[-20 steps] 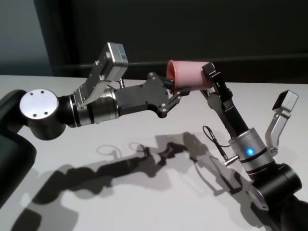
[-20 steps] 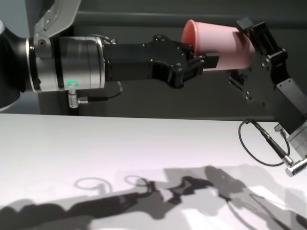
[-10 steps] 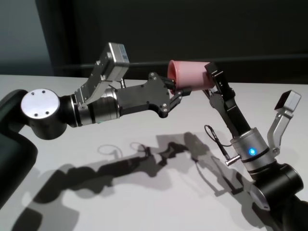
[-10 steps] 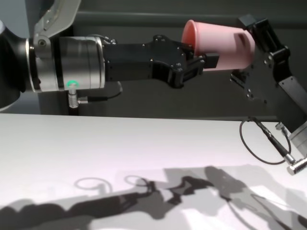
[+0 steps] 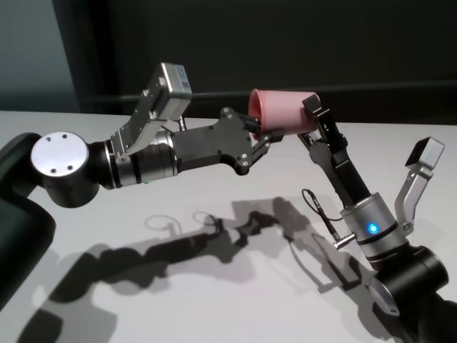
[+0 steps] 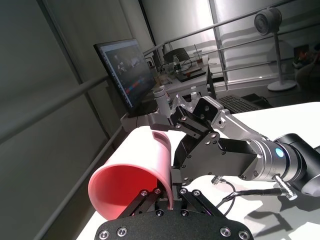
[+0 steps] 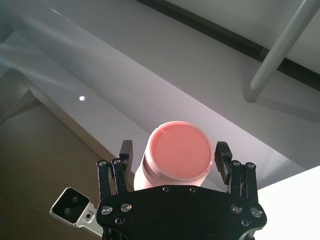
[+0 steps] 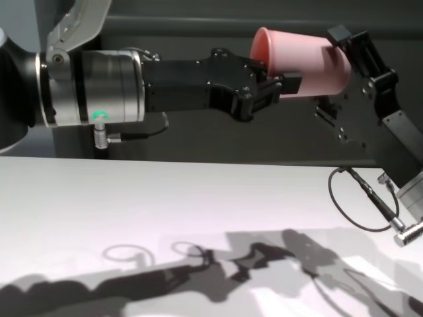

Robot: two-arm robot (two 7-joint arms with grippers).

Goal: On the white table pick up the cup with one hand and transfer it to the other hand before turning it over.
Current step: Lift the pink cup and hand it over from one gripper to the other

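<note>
The pink cup (image 5: pixel 280 111) lies on its side in the air, well above the white table (image 5: pixel 214 286). My left gripper (image 5: pixel 258 136) is shut on its rim, one finger inside and one outside, as the left wrist view (image 6: pixel 166 194) shows on the cup (image 6: pixel 132 172). My right gripper (image 5: pixel 312 120) is at the cup's flat base. In the right wrist view its fingers (image 7: pixel 125 150) stand on both sides of the base (image 7: pixel 178 150) with small gaps, open. The chest view shows the cup (image 8: pixel 304 63) between the left gripper (image 8: pixel 274 86) and the right gripper (image 8: pixel 338 69).
The bare table (image 8: pixel 132 211) carries only the arms' shadows. A thin cable loop (image 5: pixel 318 207) hangs beside my right wrist. A dark wall with a rail stands behind the table.
My right gripper has stayed at the cup's base. The left gripper and the cup have stayed in place.
</note>
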